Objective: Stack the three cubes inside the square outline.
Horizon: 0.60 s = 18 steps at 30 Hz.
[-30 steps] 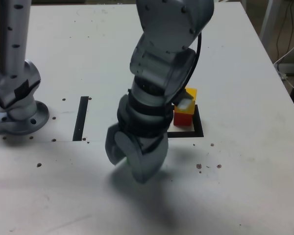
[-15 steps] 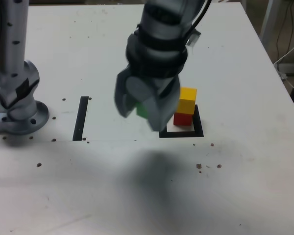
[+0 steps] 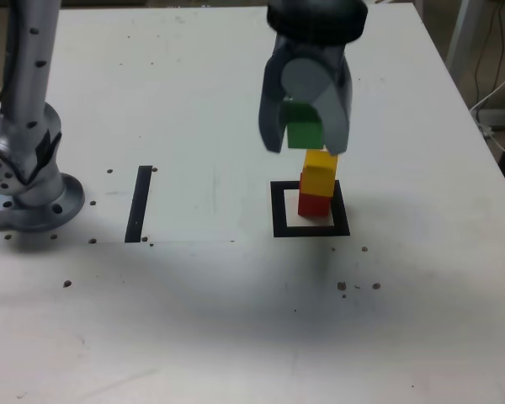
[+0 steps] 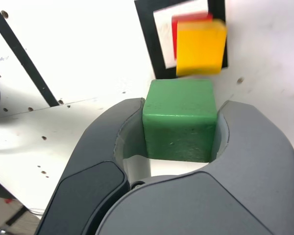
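Up and toward the exterior view's right, the fingers (image 3: pixel 305 139) have moved, squeezing the green cube (image 3: pixel 305 126). Lowered off-center, it could knock the yellow cube (image 3: pixel 319 174) off.

No readable text, label, brand, number or sign shows in either the exterior view or the wrist view.

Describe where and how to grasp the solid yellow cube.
Likely best: pinch the solid yellow cube by opposite upright side faces, coming from above; it sits raised on the solid red cube, its flat sides exposed, though the held green cube must go first.
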Motion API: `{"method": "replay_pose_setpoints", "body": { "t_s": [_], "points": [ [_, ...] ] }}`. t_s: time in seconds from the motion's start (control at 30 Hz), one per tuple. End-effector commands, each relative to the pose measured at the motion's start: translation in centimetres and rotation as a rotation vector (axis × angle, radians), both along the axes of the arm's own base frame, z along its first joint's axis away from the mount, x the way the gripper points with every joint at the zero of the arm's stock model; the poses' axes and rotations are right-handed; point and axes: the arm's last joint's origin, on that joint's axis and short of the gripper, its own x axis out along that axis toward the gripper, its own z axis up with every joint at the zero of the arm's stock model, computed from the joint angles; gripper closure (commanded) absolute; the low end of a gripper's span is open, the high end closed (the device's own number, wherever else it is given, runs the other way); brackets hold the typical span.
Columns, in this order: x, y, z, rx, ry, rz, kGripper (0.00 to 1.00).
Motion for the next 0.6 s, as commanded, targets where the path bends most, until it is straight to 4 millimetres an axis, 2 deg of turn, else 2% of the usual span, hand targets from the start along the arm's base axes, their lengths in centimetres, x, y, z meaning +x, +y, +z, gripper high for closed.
{"method": "replay_pose_setpoints", "body": {
  "t_s": [0.0, 0.17, 0.57],
  "points": [
    [0.3, 0.6, -0.3, -0.009, 0.026, 0.017, 0.75],
    [1.1, 1.4, -0.8, -0.029, 0.033, 0.03, 0.75],
    [2.3, 1.7, -2.5, -0.047, 0.072, 0.03, 0.75]
  ]
}}
